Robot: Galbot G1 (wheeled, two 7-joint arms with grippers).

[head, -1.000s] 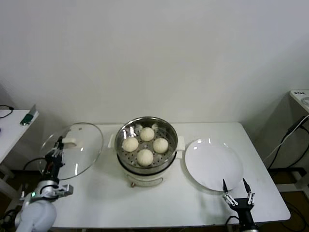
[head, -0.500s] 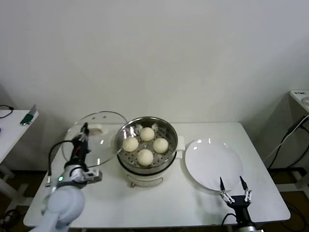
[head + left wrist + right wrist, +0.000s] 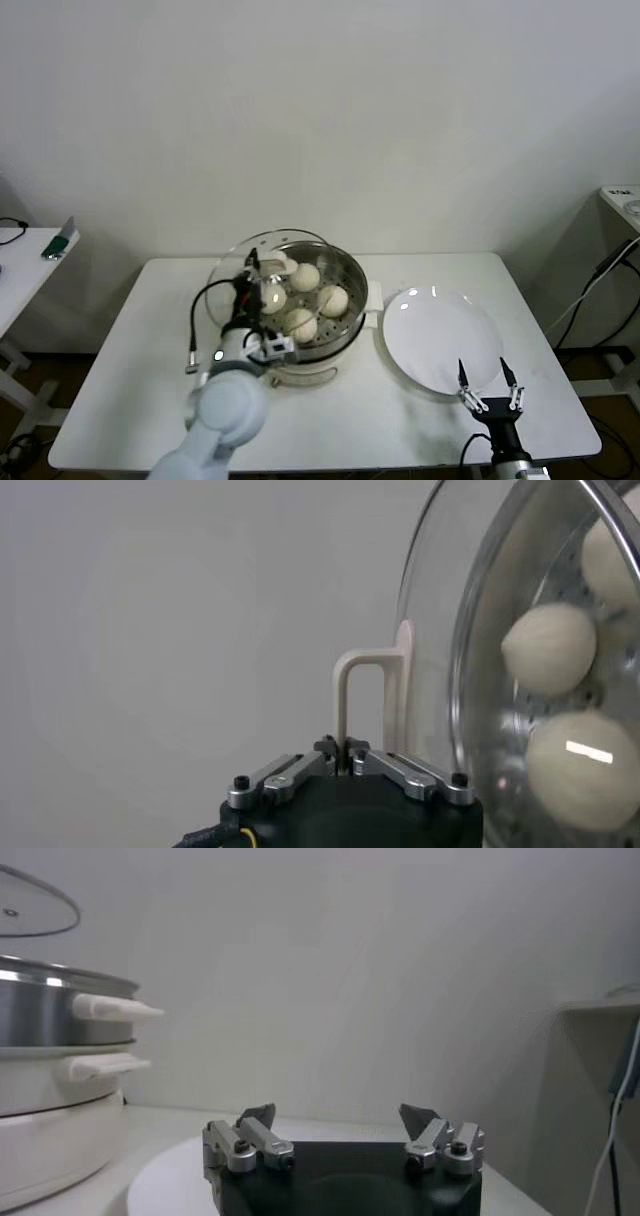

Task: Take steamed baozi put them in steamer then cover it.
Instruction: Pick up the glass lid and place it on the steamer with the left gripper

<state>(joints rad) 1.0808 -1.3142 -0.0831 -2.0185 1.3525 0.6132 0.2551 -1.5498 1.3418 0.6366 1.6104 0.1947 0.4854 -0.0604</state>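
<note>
- I see four cream-white round steamed baozi (image 3: pixel 303 297) sitting in the shiny round stainless-steel steamer (image 3: pixel 345 272) at table centre.
- My left gripper (image 3: pixel 252 279) is clenched on the white handle of the round clear glass lid (image 3: pixel 228 272), which overlaps the steamer's 9 o'clock rim.
- At the steamer's 3 o'clock lies a flat white plate (image 3: pixel 440 335).
- My right gripper (image 3: pixel 488 385) waits released at the plate's 5 o'clock edge.
</note>
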